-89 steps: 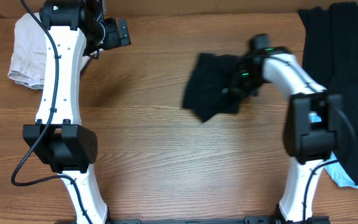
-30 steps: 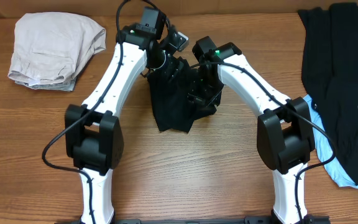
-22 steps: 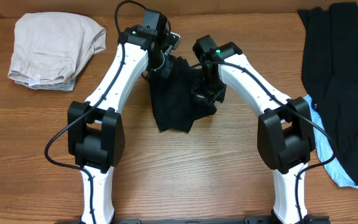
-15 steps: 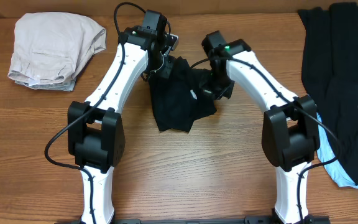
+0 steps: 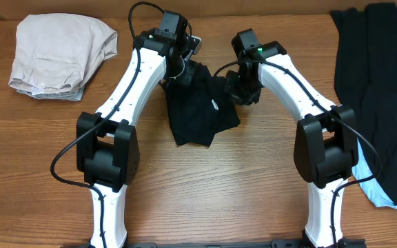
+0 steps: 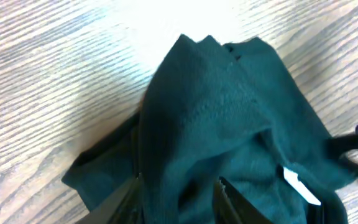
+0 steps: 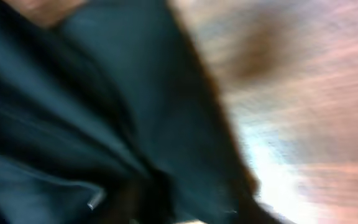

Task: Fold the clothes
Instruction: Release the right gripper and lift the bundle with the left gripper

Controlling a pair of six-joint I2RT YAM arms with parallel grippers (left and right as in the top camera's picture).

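At mid-table (image 5: 205, 186), a crumpled black garment (image 5: 198, 117) lies between the arms, its white label (image 5: 215, 105) showing. The left gripper (image 6: 178, 194) clamps a bunched fold at the garment's far edge. The right gripper (image 5: 241, 89) is at the garment's right side, its jaws too blurred to tell. Black clothes (image 5: 371, 89) over a light-blue one (image 5: 374, 191) lie along the right edge, and a beige garment (image 5: 60, 52) lies far left.

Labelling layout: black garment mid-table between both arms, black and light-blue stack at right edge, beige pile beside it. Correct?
Not quite. Overhead shows the beige pile at the far-left corner, across the table from the black and light-blue stack. The black garment is as stated.
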